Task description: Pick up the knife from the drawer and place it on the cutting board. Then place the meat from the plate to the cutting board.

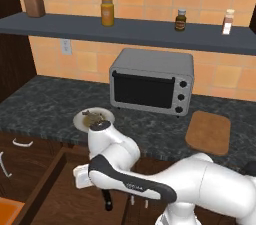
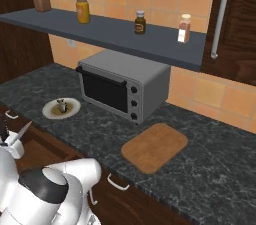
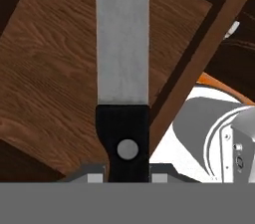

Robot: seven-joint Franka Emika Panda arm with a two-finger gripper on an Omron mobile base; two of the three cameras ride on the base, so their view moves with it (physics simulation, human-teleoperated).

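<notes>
Silver-bladed knife (image 3: pixel 123 68) (handle) between end effector (image 3: pixel 124 170) tips

we see a grey toaster oven (image 1: pixel 151 82) at the counter's (image 1: pixel 45 101) back edge, four jars along the shelf (image 1: pixel 130 31) above.

A dark speckled counter (image 2: pixel 210 169) runs across the right base view. At its centre lies the cutting board (image 2: pixel 154 147), flat and bare. At ten o'clock from the board stands a grey toaster oven (image 2: pixel 122 85). At nine o'clock from the oven sits the plate (image 2: pixel 61 108) with the meat (image 2: pixel 61 104) on it. Above, a dark shelf (image 2: pixel 107 31) carries four jars.
</notes>
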